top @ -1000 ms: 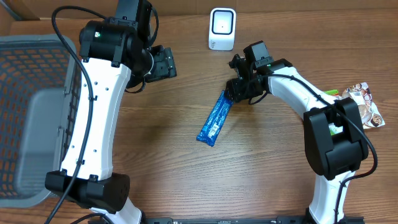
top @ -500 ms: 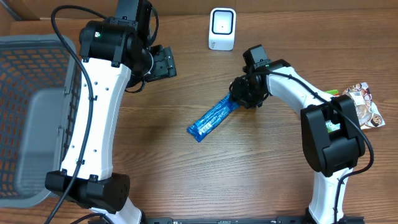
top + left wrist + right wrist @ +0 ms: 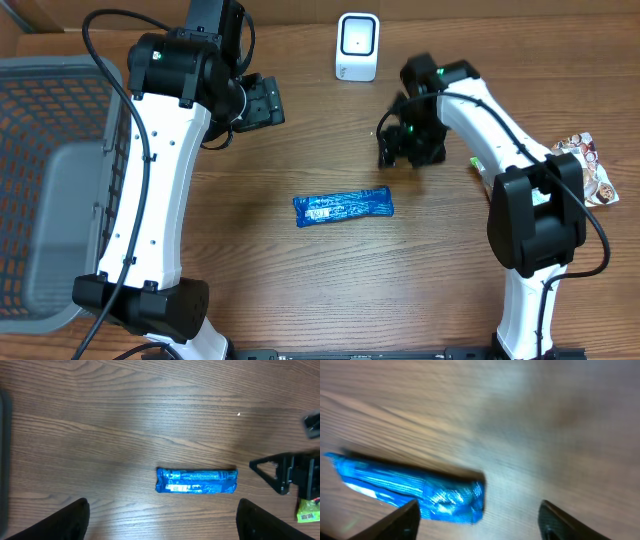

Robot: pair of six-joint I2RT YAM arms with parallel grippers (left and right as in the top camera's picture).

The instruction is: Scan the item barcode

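Blue wrapped bar (image 3: 343, 208). Overhead: it lies flat on the desk (image 3: 300, 290), long axis left to right, on bare wood between my two arms. It is well apart from the scanner (image 3: 357, 46) at the far edge and the basket (image 3: 40, 150) at the left, so there is room on every side.

Left wrist: my left fingers (image 3: 70, 520) are spread wide and empty above the bar. It looks light, thin and slippery in its crinkly film, so I would pinch across its narrow width near one end.

Right wrist (blurred): my right fingers (image 3: 402, 520) are spread and hold nothing, with one end of the bar just beyond them.
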